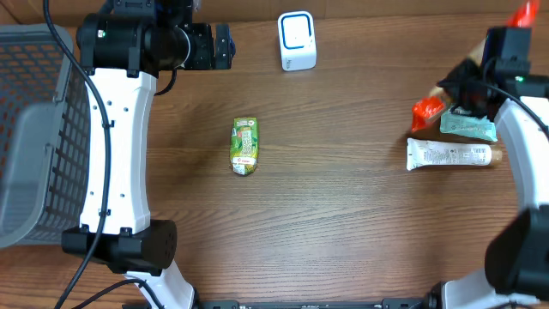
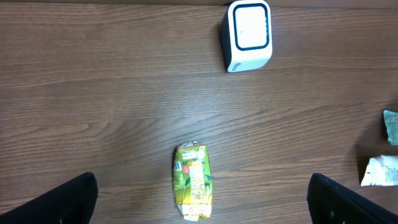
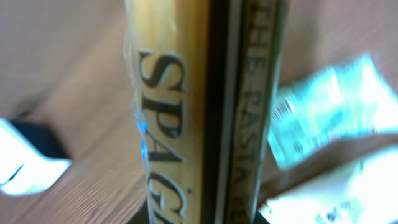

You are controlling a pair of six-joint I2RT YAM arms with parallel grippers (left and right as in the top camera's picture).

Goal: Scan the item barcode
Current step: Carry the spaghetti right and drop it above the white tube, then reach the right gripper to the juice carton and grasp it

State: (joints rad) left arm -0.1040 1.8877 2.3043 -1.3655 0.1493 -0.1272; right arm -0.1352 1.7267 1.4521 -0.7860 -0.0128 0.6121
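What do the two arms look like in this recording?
The left arm and right arm have white shell links with black cylindrical joints. Thin black cables run along the left arm. A small green light shows on the right arm. The left tool's fingers are black.

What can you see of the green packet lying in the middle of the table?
The green packet is a small oblong pouch, green and yellow, with printed artwork, a pale label patch and what looks like a red mark near one end. Its ends look slightly crumpled. It lies flat on the wooden table, lengthwise away from the robot, touching only the wood.
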